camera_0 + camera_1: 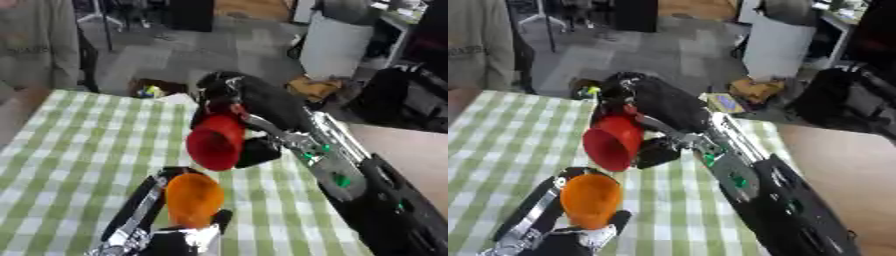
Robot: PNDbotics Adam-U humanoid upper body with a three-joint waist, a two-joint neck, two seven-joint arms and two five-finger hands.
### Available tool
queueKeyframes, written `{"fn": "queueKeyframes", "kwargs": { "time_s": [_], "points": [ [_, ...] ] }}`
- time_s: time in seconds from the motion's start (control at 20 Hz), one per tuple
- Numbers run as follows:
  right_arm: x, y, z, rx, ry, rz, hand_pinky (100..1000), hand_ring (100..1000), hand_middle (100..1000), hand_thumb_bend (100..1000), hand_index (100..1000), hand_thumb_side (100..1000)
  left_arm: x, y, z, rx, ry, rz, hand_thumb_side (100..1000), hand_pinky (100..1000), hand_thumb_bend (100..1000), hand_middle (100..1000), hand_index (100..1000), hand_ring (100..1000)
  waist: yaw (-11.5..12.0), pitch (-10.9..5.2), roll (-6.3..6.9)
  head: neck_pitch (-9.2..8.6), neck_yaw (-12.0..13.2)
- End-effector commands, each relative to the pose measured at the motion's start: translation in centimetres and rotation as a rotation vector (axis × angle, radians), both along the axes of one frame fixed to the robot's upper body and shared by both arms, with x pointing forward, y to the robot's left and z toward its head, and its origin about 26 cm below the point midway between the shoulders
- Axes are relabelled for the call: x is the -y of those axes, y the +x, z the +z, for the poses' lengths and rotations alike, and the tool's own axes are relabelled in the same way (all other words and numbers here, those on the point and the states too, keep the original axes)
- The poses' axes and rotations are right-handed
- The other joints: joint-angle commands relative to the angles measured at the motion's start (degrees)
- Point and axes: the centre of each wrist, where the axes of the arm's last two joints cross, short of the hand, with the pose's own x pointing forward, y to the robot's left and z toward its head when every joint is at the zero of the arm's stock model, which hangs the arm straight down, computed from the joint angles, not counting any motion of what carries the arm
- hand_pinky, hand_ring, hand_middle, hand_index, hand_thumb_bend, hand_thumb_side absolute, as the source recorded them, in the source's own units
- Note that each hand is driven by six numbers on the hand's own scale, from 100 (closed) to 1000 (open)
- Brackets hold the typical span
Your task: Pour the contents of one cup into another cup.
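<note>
Red cup (215,142) tipped on side, mouth facing near-left, clamped in right hand (229,97), fingers curled round base, above green-checked tabletop (70,145). Orange cup (193,197) just below and nearer, mouth tilted up toward it, held from below in left hand (175,239), fingers wrapped. Both look thin plastic: light, smooth, likely slippery, squashable. Best grip round body, not rim. Contents not visible.

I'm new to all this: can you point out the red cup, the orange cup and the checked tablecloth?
red cup (215,144), left eye view, inside of its mouth
orange cup (193,198), left eye view, inner wall
checked tablecloth (79,140), left eye view, bare cloth
</note>
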Motion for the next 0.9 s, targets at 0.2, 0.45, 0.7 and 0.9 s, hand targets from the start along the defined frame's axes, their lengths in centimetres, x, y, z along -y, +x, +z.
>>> {"fn": "queueKeyframes", "kwargs": {
  "time_s": [0.2,0.45,0.7,0.9],
  "points": [
    [0.23,-0.48,1.52,0.091,-0.017,-0.003,824,442,361,245,490,100,0.07,0.12,1.06,0.028,-0.014,-0.003,202,432,100,372,502,702,-0.13,-1.00,0.27,-0.67,0.27],
    [0.08,-0.63,1.68,0.121,-0.026,0.000,850,449,366,245,492,100,0.10,0.14,1.13,0.029,-0.018,-0.002,202,433,100,372,502,703,-0.19,-0.99,0.23,-0.68,0.36],
    [0.04,-0.63,1.64,0.139,-0.034,-0.003,854,450,366,245,492,100,0.12,0.12,1.09,0.028,-0.017,-0.003,202,433,100,373,502,704,-0.20,-1.00,0.21,-0.73,0.44],
    [0.02,-0.64,1.69,0.148,-0.034,-0.003,861,452,367,245,492,100,0.11,0.09,1.15,0.029,-0.017,-0.004,202,433,100,373,502,704,-0.20,-1.01,0.23,-0.79,0.51]
  ]
}}
